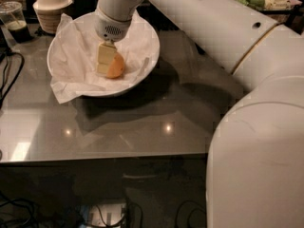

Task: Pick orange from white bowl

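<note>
Down inside the white bowl (151,42), we see the gripper (107,64) close to the orange (118,66) on its camera-left side (whether it has clamped, we cannot tell).

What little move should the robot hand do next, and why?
Probably move camera-right and down a little. The gripper is down inside the white bowl, close to the orange, which rests on the crumpled paper. That would bring the fingers around the orange.
</note>
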Controlling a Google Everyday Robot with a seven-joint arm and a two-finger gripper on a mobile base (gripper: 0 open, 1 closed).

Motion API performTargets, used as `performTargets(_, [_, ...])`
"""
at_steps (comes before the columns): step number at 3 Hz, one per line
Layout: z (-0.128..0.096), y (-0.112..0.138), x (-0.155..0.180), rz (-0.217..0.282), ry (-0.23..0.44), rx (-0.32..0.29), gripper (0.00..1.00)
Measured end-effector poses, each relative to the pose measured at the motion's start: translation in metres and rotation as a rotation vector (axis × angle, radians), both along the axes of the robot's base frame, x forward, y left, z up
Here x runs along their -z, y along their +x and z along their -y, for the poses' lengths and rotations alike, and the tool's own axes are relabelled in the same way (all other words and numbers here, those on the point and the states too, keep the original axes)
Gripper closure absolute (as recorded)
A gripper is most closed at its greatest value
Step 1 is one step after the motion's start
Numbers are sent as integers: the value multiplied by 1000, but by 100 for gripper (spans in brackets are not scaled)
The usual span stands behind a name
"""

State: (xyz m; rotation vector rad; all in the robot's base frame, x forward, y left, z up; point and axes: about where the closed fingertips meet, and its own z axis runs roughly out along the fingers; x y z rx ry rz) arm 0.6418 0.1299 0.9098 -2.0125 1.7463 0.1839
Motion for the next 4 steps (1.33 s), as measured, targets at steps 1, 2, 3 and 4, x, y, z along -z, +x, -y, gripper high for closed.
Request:
performTargets(1, [7, 3, 15, -30, 1, 22, 27])
performTargets(2, [10, 12, 26, -54, -2, 44, 28])
performTargets(3, [12, 18, 32, -76, -5, 59, 29])
performTargets(4, [13, 22, 36, -98, -7, 73, 40])
